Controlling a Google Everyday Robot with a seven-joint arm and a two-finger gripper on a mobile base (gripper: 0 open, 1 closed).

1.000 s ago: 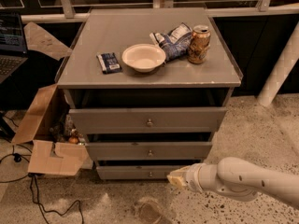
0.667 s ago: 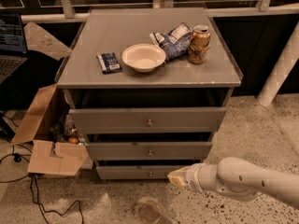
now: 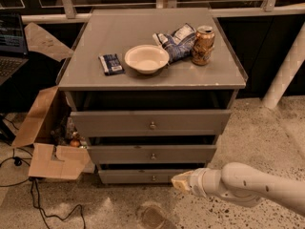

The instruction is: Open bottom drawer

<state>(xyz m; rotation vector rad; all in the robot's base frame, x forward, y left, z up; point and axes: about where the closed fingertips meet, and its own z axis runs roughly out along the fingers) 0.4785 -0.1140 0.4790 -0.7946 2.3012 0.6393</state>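
Nothing has visibly shifted since the earlier frames: the gripper (image 3: 180,182) stays at the lower centre-right of the frame, its tip just beside the right end of the bottom drawer (image 3: 133,176). I cannot tell whether the jaws are apart or together. The bottom drawer sits at lower centre, beneath the 2 larger drawer fronts, its small knob (image 3: 153,178) left of the gripper. On the counter (image 3: 119,32) in the upper half rest a bowl (image 3: 146,58), a can (image 3: 203,45) and a crumpled bag (image 3: 175,41)
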